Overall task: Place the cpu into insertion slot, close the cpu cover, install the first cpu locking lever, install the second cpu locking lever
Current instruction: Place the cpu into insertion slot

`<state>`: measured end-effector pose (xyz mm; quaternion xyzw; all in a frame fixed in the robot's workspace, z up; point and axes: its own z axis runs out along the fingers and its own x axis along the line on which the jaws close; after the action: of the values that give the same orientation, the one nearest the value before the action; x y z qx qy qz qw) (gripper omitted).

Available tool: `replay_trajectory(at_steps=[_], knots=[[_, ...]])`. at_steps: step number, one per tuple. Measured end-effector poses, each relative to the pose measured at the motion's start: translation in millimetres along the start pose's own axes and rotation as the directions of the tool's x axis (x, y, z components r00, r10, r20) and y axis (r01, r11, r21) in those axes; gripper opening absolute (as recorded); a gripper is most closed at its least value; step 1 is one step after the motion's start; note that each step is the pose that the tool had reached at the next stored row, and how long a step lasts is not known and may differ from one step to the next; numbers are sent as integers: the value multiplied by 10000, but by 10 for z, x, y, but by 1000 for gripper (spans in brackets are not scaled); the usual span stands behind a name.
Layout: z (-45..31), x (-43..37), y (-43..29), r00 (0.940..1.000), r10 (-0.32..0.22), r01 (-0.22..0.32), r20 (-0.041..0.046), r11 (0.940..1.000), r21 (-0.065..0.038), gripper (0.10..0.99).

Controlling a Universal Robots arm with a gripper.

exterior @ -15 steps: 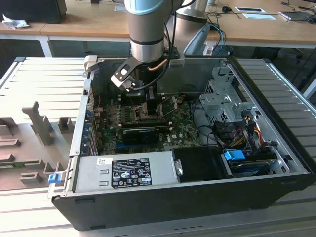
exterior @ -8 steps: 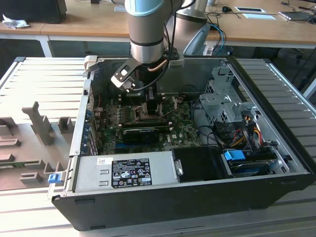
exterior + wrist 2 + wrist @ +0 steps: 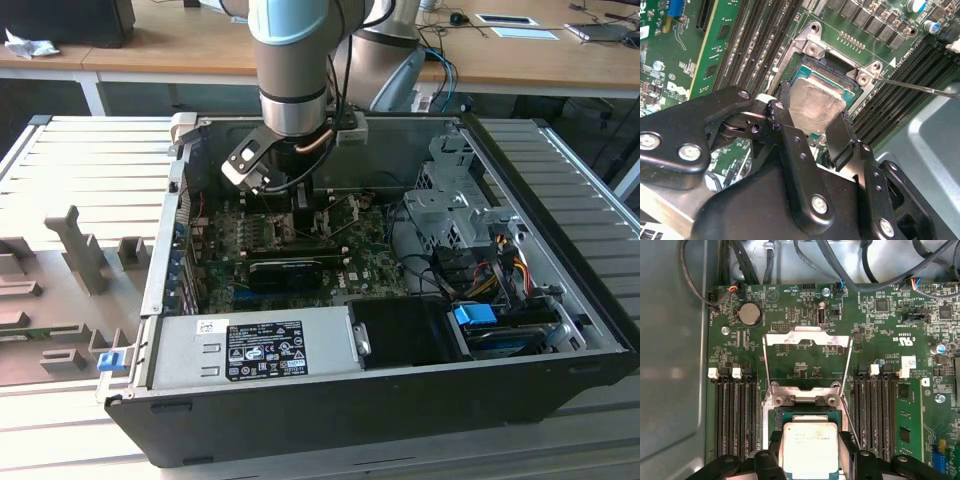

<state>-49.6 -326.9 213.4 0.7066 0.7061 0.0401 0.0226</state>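
My gripper [image 3: 811, 118] is shut on the cpu [image 3: 816, 101], one black finger against each of two opposite edges. The silver-faced chip sits level over the insertion slot [image 3: 826, 63], covering most of its dark centre; whether it rests fully in the slot I cannot tell. In the first wrist view the cpu [image 3: 809, 449] lies between the fingers [image 3: 776, 441] above the insertion slot [image 3: 810, 414]. The cpu cover [image 3: 807, 339] stands swung open beyond the socket. A thin locking lever [image 3: 916, 85] sticks out beside the rim. In the exterior view the gripper [image 3: 300, 205] reaches down onto the green board inside the case.
Rows of black memory slots [image 3: 735, 415] flank the socket on both sides. A long black card [image 3: 285, 270] lies across the board just in front of the arm. The power supply [image 3: 250, 345], a drive cage [image 3: 455, 210] and cable bundles [image 3: 500, 265] crowd the case.
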Motion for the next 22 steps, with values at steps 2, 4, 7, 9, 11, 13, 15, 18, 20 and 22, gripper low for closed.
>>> replay_trajectory(at_steps=[2, 4, 7, 9, 11, 13, 15, 18, 20, 22], knots=[[30, 6, -12, 10000, 1, -1, 0, 10000, 0, 525], [50, 10, -22, 10000, 2, -2, -1, 10000, -1, 525], [86, 32, -25, 10000, 1, -1, 3, 10000, 1, 525], [105, 43, -26, 10000, 1, -1, 2, 10000, 1, 525], [106, 42, -27, 10000, 0, 0, 5, 10000, 3, 525], [109, 43, -21, 10000, 8, -8, 4, 10000, 1, 525], [113, 43, -21, 10000, 10, -10, 7, 10000, 1, 525], [112, 43, -20, 10000, 8, -8, 14, 10000, 2, 525], [113, 43, -20, 10000, 8, -8, 18, 10000, 1, 537], [113, 43, -20, 10000, 7, -7, 19, 10000, 1, 604]])
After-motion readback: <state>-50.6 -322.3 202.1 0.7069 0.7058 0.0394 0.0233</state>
